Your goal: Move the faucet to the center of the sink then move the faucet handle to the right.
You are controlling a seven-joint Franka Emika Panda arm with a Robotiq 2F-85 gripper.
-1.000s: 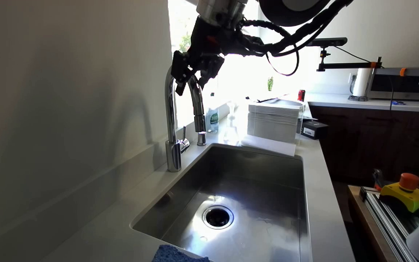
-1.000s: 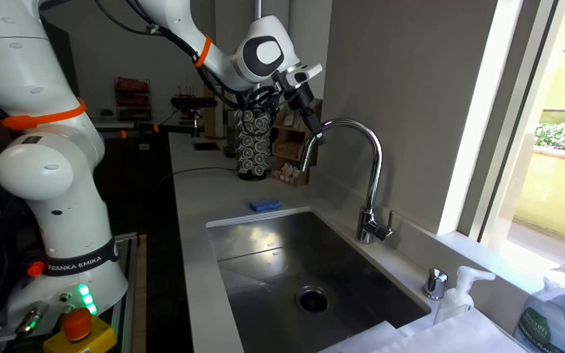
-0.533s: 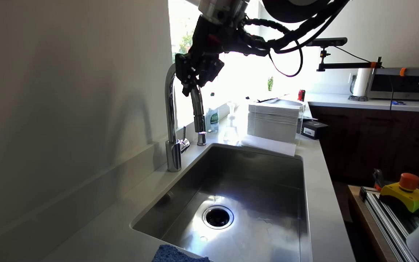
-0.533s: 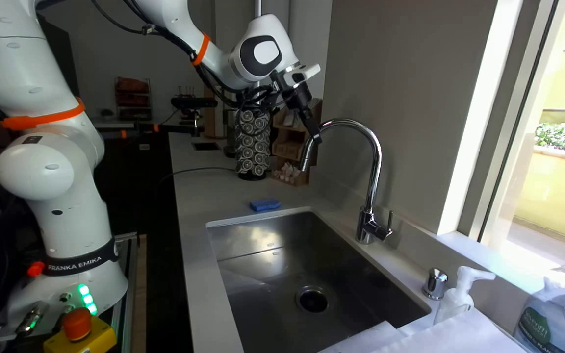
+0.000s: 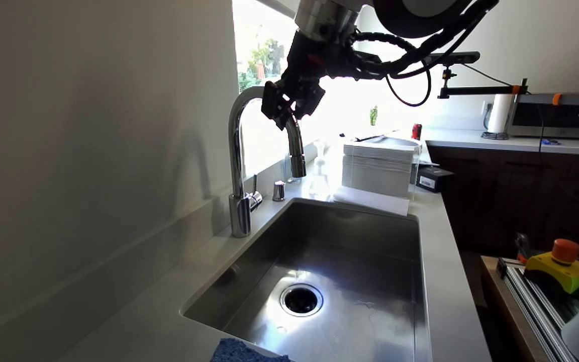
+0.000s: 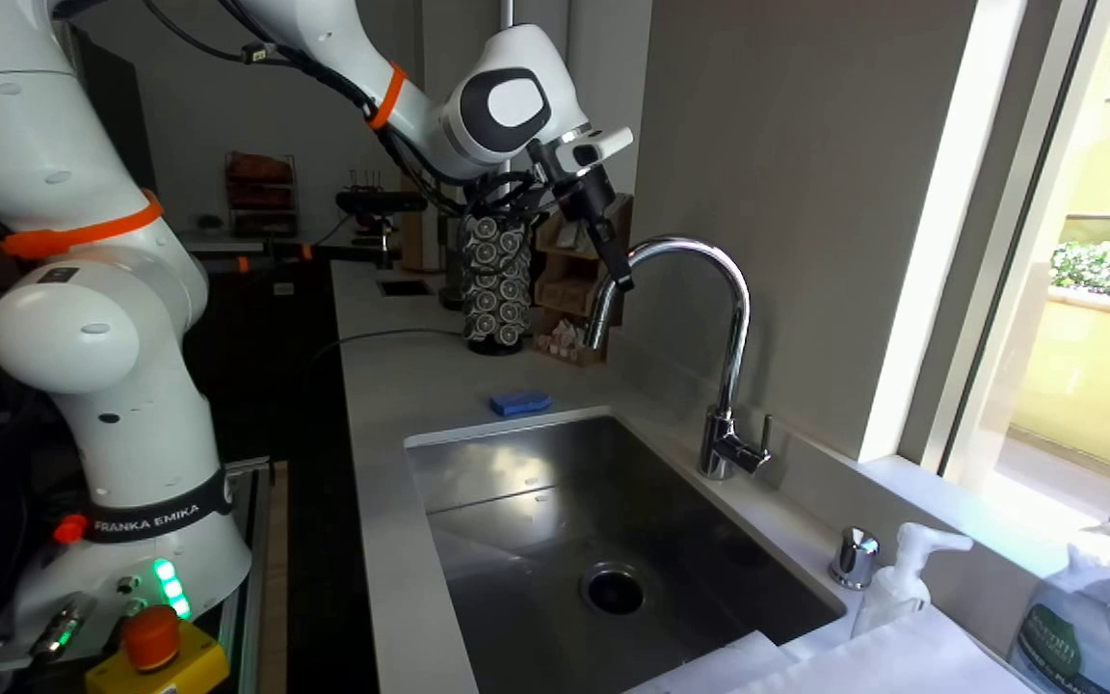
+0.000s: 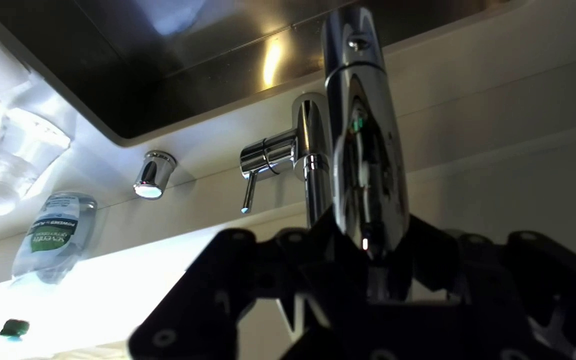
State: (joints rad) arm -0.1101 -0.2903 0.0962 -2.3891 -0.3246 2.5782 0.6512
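Gripping the chrome gooseneck faucet, rooted in the bench beside the sink, with the hand closed on its spout. Swing slowly along a level arc to the sink's center; release before touching the faucet handle.

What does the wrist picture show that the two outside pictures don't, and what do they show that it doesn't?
Only in the wrist view: a small round dot, maybe a button, near the tip of the faucet.

Only in both exterior views: the drain, the blue sponge and the big red knob.

In all of them: the faucet, its handle, the sink and the end effector.
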